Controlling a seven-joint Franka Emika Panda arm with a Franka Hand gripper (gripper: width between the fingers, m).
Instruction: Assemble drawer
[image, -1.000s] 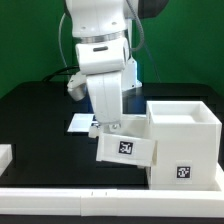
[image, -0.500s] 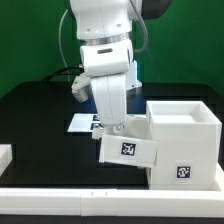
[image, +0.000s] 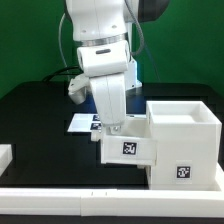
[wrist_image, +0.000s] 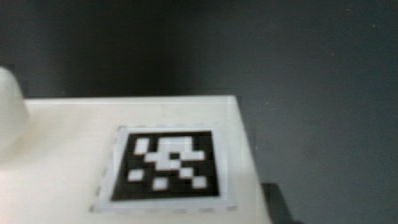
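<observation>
Tray (image: 127, 150) with tag (wrist_image: 173, 168) held off table (image: 40, 120), slightly tilted, touching casing (image: 184, 140) on exterior view's left side. Gripper (image: 110, 129) clamped on tray's top edge. Behind tray, marker board (image: 82, 123) flat on table.

A green wall (image: 30, 40) closes the scene behind, evenly lit and plain, slightly darker toward the exterior view's left. Below it stretches the black matte counter (image: 40, 120), which takes up the middle of the view and gives almost no reflection. A white rail (image: 70, 197) runs along the counter's near edge, across the whole width of the exterior view. A thin flat marker board (image: 80, 123) lies on the dark surface toward the middle. In the wrist view the counter (wrist_image: 302, 50) shows as blurred dark grey
</observation>
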